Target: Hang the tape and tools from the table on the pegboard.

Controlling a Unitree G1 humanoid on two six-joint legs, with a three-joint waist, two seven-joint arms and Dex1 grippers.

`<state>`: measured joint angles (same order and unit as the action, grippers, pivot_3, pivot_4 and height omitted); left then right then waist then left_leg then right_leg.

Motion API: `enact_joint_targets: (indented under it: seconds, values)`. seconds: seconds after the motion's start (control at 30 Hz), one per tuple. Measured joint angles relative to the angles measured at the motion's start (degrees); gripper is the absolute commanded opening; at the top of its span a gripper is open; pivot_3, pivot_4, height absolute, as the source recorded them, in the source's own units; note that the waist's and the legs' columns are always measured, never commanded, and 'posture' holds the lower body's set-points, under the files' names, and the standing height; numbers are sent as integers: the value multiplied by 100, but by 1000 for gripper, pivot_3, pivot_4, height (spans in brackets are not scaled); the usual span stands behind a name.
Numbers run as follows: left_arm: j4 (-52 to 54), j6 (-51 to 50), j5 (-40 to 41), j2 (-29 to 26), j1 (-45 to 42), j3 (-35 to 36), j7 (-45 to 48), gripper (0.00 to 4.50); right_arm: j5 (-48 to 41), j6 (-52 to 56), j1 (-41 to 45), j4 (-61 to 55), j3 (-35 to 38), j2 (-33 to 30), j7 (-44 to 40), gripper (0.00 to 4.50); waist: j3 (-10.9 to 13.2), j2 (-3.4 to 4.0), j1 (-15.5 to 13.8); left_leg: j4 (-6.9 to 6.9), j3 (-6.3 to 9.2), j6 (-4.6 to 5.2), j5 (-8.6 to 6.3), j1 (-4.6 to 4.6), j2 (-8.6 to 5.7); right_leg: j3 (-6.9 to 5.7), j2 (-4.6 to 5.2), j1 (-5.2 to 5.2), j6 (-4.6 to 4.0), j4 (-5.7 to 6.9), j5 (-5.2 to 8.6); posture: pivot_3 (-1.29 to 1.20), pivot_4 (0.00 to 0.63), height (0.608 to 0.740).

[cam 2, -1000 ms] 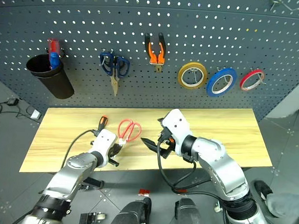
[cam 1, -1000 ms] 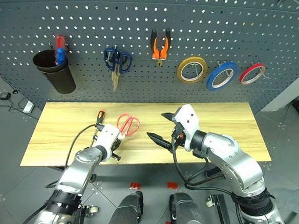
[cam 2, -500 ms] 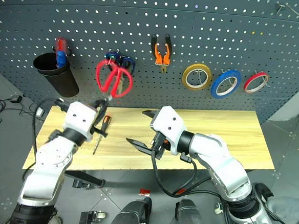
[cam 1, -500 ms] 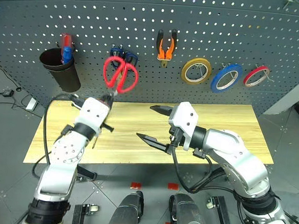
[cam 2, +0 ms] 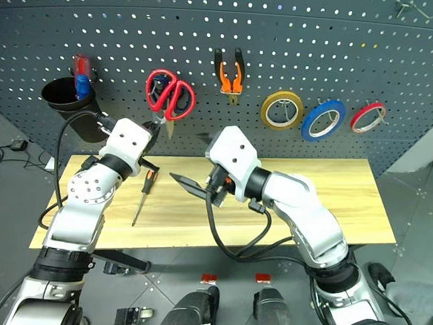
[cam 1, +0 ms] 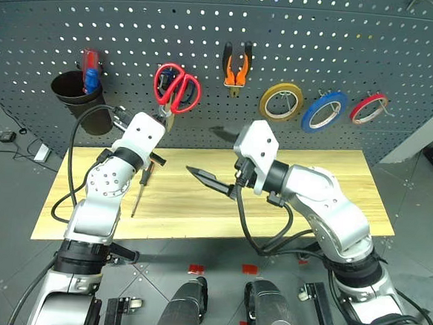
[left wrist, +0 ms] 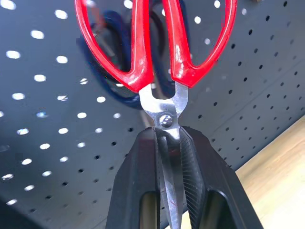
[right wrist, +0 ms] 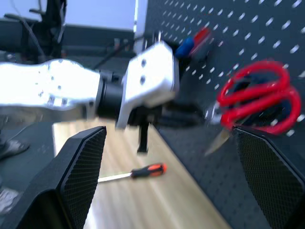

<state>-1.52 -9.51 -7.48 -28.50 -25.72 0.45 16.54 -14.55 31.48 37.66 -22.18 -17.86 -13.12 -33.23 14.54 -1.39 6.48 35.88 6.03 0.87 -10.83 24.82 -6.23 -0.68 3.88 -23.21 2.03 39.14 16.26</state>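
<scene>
Lifted off the table since a second ago, the red-handled scissors sit blades-down, clamped in the left gripper, against the pegboard. Right gripper gapes wide, empty, above the wood. Below the left fingers lies the screwdriver.

A black cup holding red and blue items, blue-handled scissors, a yellow tape ring and a red tape ring hang in a row on dark perforated panel.
</scene>
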Motion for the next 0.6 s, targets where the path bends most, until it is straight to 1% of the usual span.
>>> enact_joint_targets:
  seconds: [0.07, 0.1, 0.17, 0.27, 0.37, 0.5, 0.6]
  values:
    - [-85, 3, 0, -3, -47, -11, 55, 1030, 0, -3, 137, 35, 103, 141, 119, 4500, 0, 0, 1, -1, 0, -15, 9, 0, 0, 0, 0, -1, 0, -1, 0, -254, 218, 740]
    - [-109, -4, -1, -3, -43, -19, 78, 1177, 0, -6, 185, 37, 113, 180, 150, 4500, 0, 0, 2, -1, 0, -16, 9, 0, 0, 2, 0, -1, 0, -1, 0, -254, 218, 740]
    - [-123, -14, -1, -3, 17, -72, 164, 1847, 1, -8, 229, 41, 113, 292, 235, 4500, 0, 0, 5, -1, -1, -16, 9, 0, 0, 4, 0, -1, 0, -2, 0, -252, 218, 740]
    - [-120, -49, 2, -4, 169, -89, 237, 2733, 10, -8, 229, 56, 106, 362, 341, 4500, 0, 1, 12, -1, -2, -16, 9, 0, 0, 6, 0, -3, -1, -1, 0, -252, 219, 740]
    - [-80, -341, 41, -4, 479, -84, 340, 3644, 174, 66, 219, 74, 75, 364, 488, 4500, 0, 1, 14, 0, -1, -15, 9, 0, 0, 6, -1, -6, -1, 2, -1, -252, 225, 740]
    - [-38, -1035, 311, 3, 969, 106, 480, 3644, 464, 830, 85, 199, 49, 519, 1097, 4500, 0, 1, 41, -1, -2, -13, 8, 0, 2, 11, -3, -10, -3, 12, -1, -254, 229, 740]
    - [-85, -1393, 537, -2, 1064, 495, 425, 3644, 671, 1694, -13, 235, 26, 725, 1607, 4500, 0, 1, 47, 1, 0, -9, 5, 3, 2, 11, -2, -22, -4, 35, 0, -245, 237, 740]
